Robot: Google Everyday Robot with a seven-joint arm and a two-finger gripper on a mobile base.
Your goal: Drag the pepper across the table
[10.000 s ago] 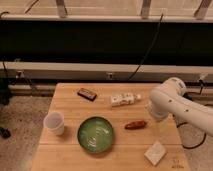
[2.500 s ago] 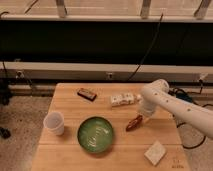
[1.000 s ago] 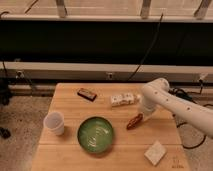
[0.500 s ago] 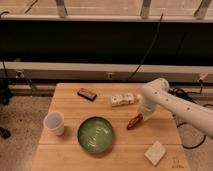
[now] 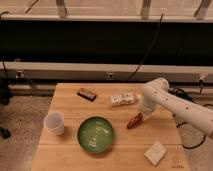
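The pepper (image 5: 133, 121) is a small dark red-brown chili lying tilted on the light wooden table (image 5: 70, 105), just right of the green bowl (image 5: 95, 134). My gripper (image 5: 140, 114) comes down from the white arm (image 5: 172, 102) at the right and sits at the pepper's upper right end, touching or very close to it. The arm hides the fingers.
A white cup (image 5: 54, 122) stands at the left. A dark bar with a reddish top (image 5: 87, 94) lies at the back. A white packet (image 5: 123, 99) lies behind the pepper. A white napkin-like square (image 5: 155, 152) sits near the front right corner.
Since ten seconds ago the arm has come left and down onto the pepper, which has turned to a tilt and shifted slightly. In the last second the gripper moved.
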